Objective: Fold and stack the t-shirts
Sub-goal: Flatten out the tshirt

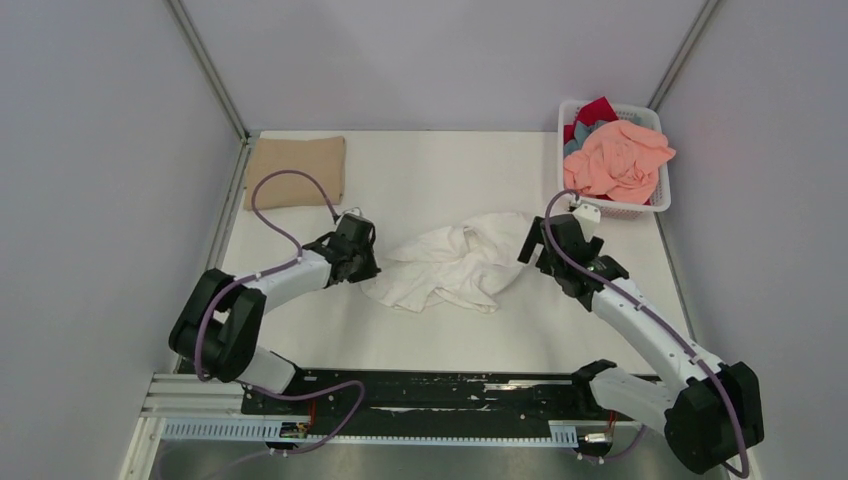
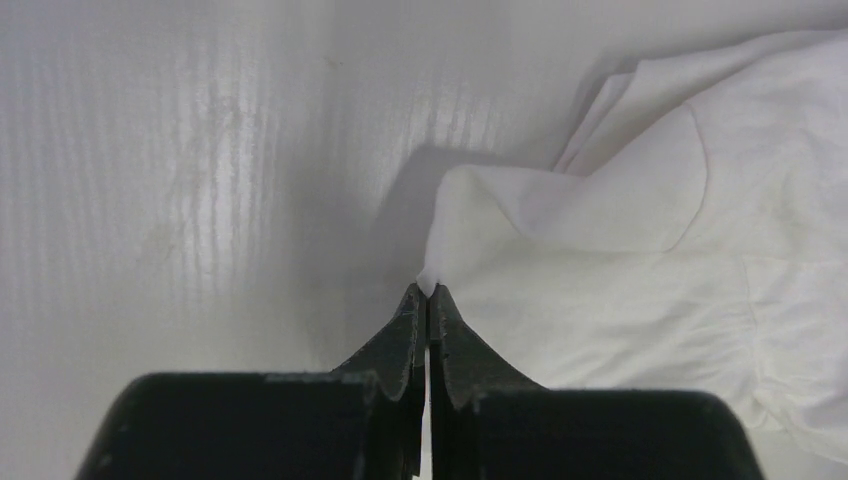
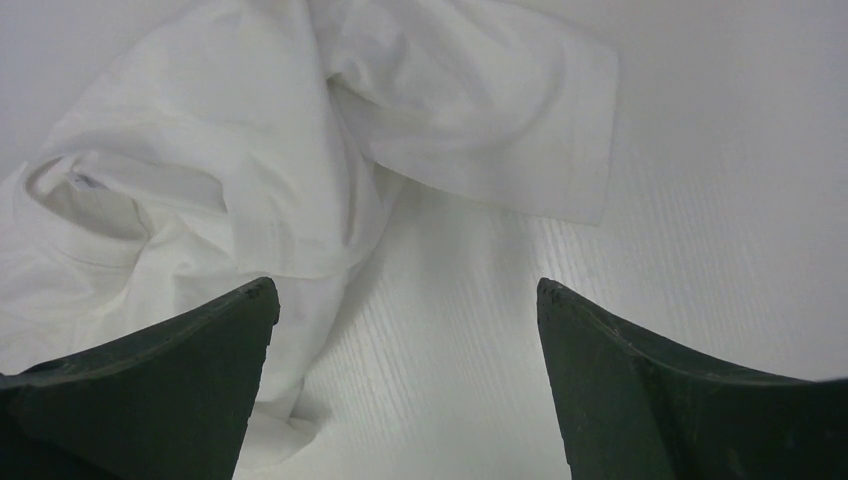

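Pinching a raised corner of the white t-shirt [image 2: 640, 250] between its closed fingertips, the left pincer [image 2: 428, 292] sits low over the counter [image 2: 200, 200]. The rest of the crumpled cloth spreads away ahead of it and to its right. The right pincer [image 3: 407, 290] is spread wide and holds nothing. It hangs at the opposite side of the same shirt, one finger above rumpled fabric and the other above bare counter, with a hemmed, sleeve-like flap lying flat just ahead of the gap. The white t-shirt thus lies in a loose heap between the two pincers. Well beyond the left pincer, at the far corner of the counter, a tan t-shirt [image 1: 297, 171] lies folded. Just beyond the right pincer stands a white lattice basket [image 1: 660, 203] holding a bunched salmon pink t-shirt [image 1: 618, 158], with a red t-shirt [image 1: 598, 108] and a grey-blue t-shirt [image 1: 585, 135] showing behind it.
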`<state>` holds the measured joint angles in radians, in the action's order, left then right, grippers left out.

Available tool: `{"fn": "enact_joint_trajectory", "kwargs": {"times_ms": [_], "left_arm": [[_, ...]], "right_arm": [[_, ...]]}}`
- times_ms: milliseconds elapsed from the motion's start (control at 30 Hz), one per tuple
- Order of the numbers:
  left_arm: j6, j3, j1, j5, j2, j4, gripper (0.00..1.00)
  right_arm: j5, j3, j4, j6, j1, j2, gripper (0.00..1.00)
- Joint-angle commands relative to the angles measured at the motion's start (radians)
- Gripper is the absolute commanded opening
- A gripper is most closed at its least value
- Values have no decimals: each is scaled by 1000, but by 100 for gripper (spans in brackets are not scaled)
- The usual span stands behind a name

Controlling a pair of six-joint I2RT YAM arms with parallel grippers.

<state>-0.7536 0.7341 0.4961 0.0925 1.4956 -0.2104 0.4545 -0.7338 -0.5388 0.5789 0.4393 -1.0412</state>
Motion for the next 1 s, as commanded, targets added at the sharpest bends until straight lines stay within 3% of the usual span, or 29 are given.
{"fn": "enact_joint_trajectory", "kwargs": {"times_ms": [0, 200, 367, 567, 767, 967], "left_arm": [[34, 19, 2, 177, -116, -55, 0], [49, -34, 1, 253, -260, -71, 0], [72, -79, 1, 226, -366, -29, 0], [90, -93, 1, 204, -393, -16, 0], [99, -93, 1, 210, -394, -18, 0], [101, -93, 1, 211, -404, -13, 0]], "right_arm": [[-76, -22, 43, 61, -92, -38, 100], [-163, 0, 46, 26, -258, -47, 100], [-186, 13, 73, 21, -290, -78, 98], [-203, -83, 145, -136, -304, -272, 93], [-252, -208, 140, -153, -322, -530, 89], [-226, -226, 127, -113, -333, -654, 78]]}}
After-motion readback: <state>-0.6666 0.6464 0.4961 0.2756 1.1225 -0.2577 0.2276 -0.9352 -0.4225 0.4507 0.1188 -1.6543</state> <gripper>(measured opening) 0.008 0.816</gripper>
